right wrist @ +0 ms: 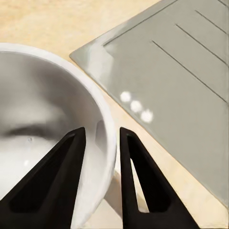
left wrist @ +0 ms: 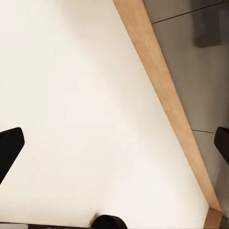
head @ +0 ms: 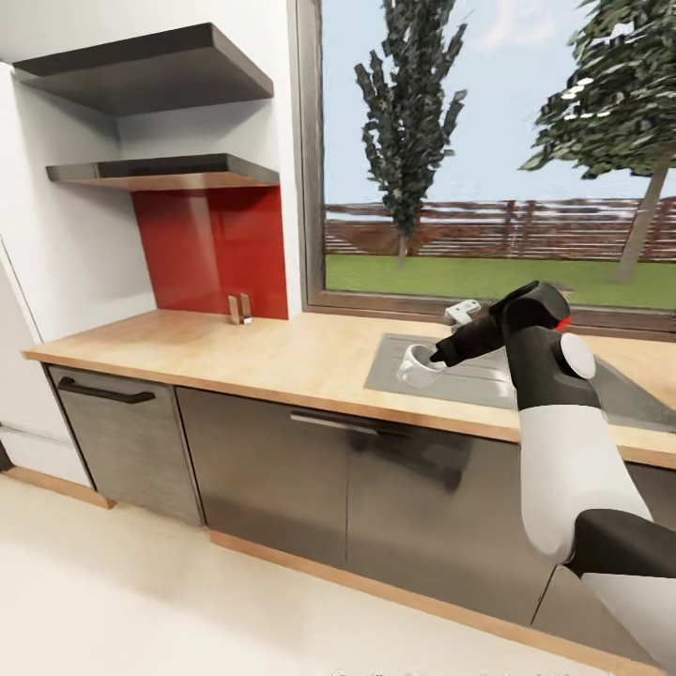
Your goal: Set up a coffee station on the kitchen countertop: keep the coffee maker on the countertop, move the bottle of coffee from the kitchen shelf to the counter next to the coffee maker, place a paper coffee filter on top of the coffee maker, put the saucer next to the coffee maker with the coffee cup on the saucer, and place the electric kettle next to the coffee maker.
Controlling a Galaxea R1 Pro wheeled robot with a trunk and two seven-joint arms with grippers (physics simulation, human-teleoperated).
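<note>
With fingers nearly closed, right hand pinches coffee cup rim.

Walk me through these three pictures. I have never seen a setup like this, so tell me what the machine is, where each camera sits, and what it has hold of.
This is a simulated two-armed wheeled robot in a kitchen. The big picture comes from its head camera, looking down at a wooden countertop with a steel sink under a window. Its right arm reaches out, and the right gripper pinches the rim of a white coffee cup over the sink's edge. The right wrist camera shows this up close: one black finger inside the cup, one outside. The left wrist camera points down at the pale floor and cabinet base; the left gripper is open and empty.
</note>
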